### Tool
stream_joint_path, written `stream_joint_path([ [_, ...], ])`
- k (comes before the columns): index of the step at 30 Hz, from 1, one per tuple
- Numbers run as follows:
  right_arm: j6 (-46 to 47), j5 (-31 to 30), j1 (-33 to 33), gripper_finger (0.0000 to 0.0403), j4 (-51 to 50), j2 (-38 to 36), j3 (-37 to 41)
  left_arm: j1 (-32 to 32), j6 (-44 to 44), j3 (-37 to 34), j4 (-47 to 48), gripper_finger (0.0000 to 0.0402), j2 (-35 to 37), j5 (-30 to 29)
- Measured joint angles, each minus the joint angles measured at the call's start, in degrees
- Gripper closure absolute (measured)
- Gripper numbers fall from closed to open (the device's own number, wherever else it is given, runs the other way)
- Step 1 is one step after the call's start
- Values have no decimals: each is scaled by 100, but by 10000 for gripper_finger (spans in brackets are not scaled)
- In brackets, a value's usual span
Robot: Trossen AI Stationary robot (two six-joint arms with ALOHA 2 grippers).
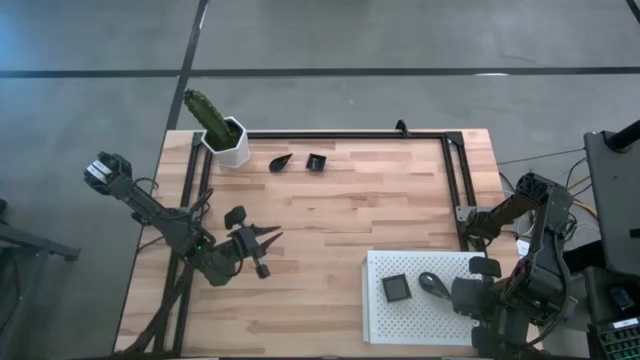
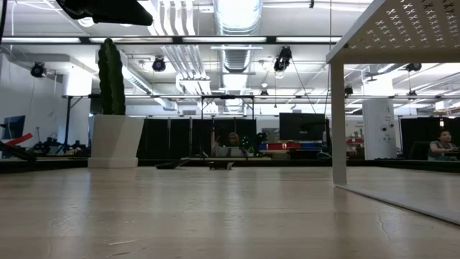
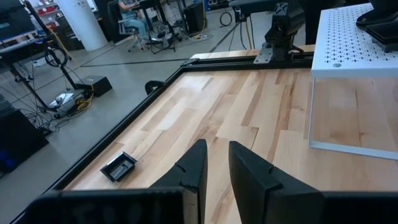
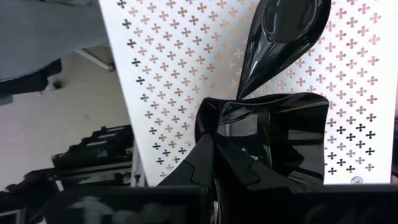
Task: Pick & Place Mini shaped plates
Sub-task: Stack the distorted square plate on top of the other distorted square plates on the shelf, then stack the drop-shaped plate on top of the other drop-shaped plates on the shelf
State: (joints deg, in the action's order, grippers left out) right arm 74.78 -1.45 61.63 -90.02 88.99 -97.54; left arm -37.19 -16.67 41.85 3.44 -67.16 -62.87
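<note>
A pale wooden plank surface (image 1: 340, 215) fills the centre of the high view. At its upper left stands a white faceted pot holding a green cactus (image 1: 222, 132). A white perforated square tray on legs (image 1: 415, 325) sits at the lower right.

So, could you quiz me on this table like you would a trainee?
1. How many dark mini plates lie on the bare wood near the cactus pot?
2. True or false: the white tray holds no plates.
3. Which end effector is at the tray's edge: A left, B right?

Key:
1. Two: a teardrop plate and a square plate.
2. False: the tray's square plate and the tray's teardrop plate lie on it.
3. B, the right end effector.
</note>
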Motion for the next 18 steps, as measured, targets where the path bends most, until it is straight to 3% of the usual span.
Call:
stream_joint_path([
  [8, -60, 2, 0, 389, 0, -2, 114, 0, -39, 0, 0, 339, 0, 0],
  [18, -470, 75, 0, 320, 0, -2, 118, 0, -74, 0, -1, 339, 0, 0],
])
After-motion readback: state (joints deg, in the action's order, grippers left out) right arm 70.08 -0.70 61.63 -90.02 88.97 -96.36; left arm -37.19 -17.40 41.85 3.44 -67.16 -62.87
